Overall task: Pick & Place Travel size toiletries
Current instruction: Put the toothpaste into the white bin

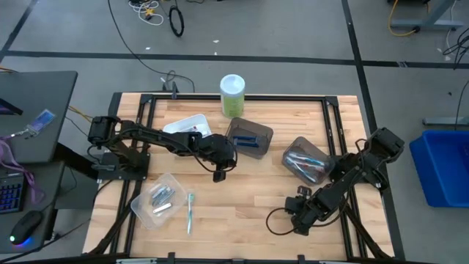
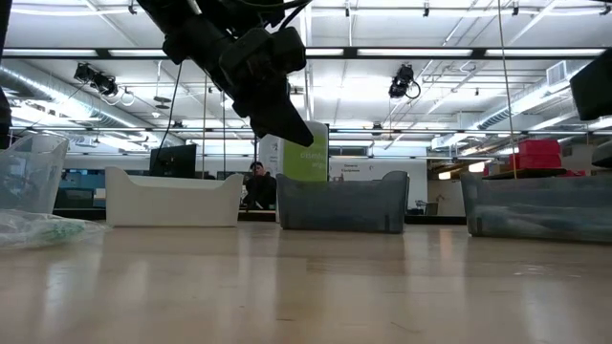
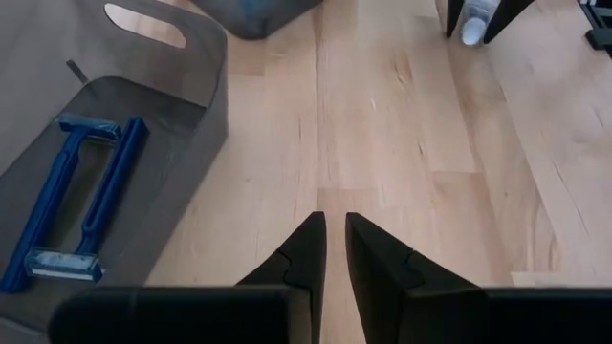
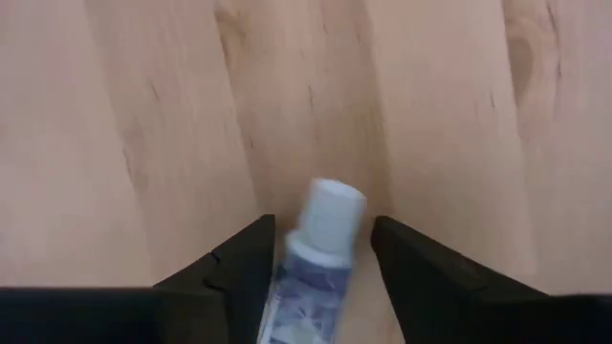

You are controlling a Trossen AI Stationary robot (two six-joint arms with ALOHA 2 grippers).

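A small tube [image 4: 320, 244] with a white cap lies between the fingers of my right gripper [image 4: 322, 222], which is open and points steeply down at the table's near right [image 1: 300, 202]. The left wrist view shows the tube's cap [image 3: 475, 27] farther off, between those fingers. My left gripper [image 1: 218, 174] hangs over the table's middle with its fingers nearly together on nothing [image 3: 335, 218]. Two blue razors [image 3: 72, 201] lie in a dark bin [image 1: 250, 137]. A toothbrush [image 1: 190, 211] lies flat on the table near the front. My right gripper comes from above with one finger on each side of the tube's cap [image 4: 330, 205]. A gap shows between the tube and one finger [image 4: 402, 258]. Whether the other finger [image 4: 244, 263] touches the tube I cannot tell.
A clear bin [image 1: 157, 199] with a few tubes sits at the near left. A white bin [image 1: 185, 125] and a green canister [image 1: 232, 95] stand at the back, and another bin [image 1: 306, 163] with several items is at the right. Bare wood lies between the two grippers.
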